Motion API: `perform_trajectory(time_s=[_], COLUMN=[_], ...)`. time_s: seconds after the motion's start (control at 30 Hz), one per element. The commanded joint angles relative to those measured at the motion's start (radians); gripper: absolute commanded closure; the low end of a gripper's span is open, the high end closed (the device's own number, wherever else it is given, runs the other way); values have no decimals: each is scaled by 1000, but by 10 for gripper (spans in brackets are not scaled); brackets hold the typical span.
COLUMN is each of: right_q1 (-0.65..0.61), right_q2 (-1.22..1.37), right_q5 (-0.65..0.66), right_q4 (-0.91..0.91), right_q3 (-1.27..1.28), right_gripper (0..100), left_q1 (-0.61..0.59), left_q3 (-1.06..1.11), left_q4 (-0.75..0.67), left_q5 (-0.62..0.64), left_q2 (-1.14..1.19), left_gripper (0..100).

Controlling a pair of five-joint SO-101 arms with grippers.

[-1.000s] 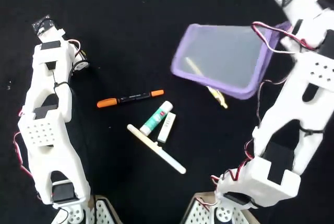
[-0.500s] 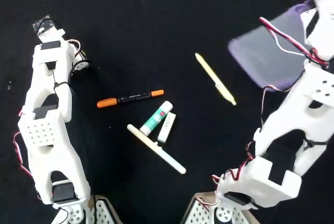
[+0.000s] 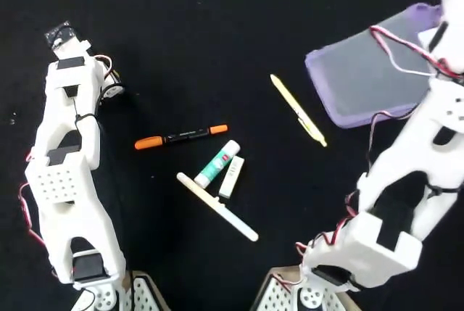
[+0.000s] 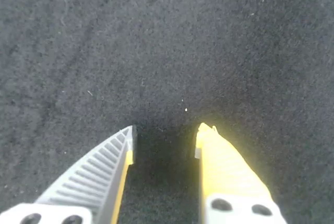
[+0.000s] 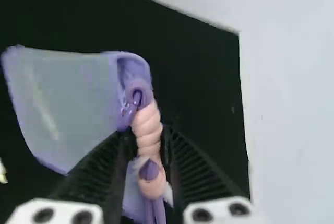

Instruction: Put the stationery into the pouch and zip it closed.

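Black-clothed table (image 3: 217, 35) is seen strewn with stationery, none of it packed: a white stick (image 3: 217, 206), a glue stick (image 3: 217, 163), an orange marker (image 3: 181, 137), then a yellow pen (image 3: 298, 109). Farther off, the purple pouch (image 3: 366, 72) is held raised, its zip end clamped by the right gripper (image 5: 142, 135). Nothing is discernible inside it, so filling and zipping are judged outstanding. The left gripper (image 4: 164, 132) is parted over bare cloth.

High view: my fixed overhead camera, looking down on the black table (image 3: 217, 50), with both arm bases at the near edge.
Left wrist view: I look along the left gripper (image 4: 164, 140), very close to the table surface.
Right wrist view: I look past the right gripper (image 5: 146, 130) at the pouch (image 5: 62, 98), close up. The high view shares the pouch.
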Motion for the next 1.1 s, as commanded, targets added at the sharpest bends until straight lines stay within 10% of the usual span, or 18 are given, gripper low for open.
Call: perform_trajectory(time_s=[0.0, 0.53, 1.07], right_q1=[-126, -494, -594], right_q2=[-53, -298, -957], right_q5=[-15, -129, -187], right_q4=[95, 207, -124], right_q3=[2, 470, 1475], right_gripper=[988, 988, 988], left_q1=[-15, -16, -16], left_q3=[-16, -16, -7], left_q4=[-32, -26, -23], left_q5=[11, 11, 11], left_q2=[6, 6, 0], left_gripper=[802, 802, 802])
